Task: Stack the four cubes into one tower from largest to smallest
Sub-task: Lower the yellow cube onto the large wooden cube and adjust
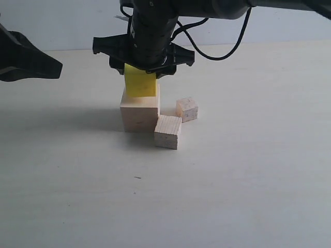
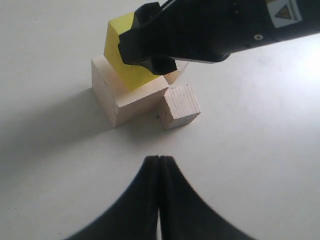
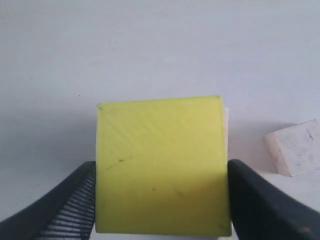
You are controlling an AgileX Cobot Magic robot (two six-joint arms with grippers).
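Note:
The large pale wooden cube [image 1: 139,114] stands on the table. The yellow cube [image 1: 139,82] is at its top face, slightly skewed; whether they touch I cannot tell. My right gripper [image 1: 142,72] comes down from above and is shut on the yellow cube [image 3: 160,165], one finger on each side. The medium wooden cube [image 1: 168,132] lies against the large cube's front right corner. The small wooden cube [image 1: 186,109] sits just right of it. My left gripper [image 2: 159,159] is shut and empty, off to the left [image 1: 57,67].
Bare pale table [image 1: 232,196] surrounds the cubes in front and to the right. The right arm's black body and cable [image 1: 222,51] hang over the stack. One smaller pale cube [image 3: 295,147] shows at the right wrist view's edge.

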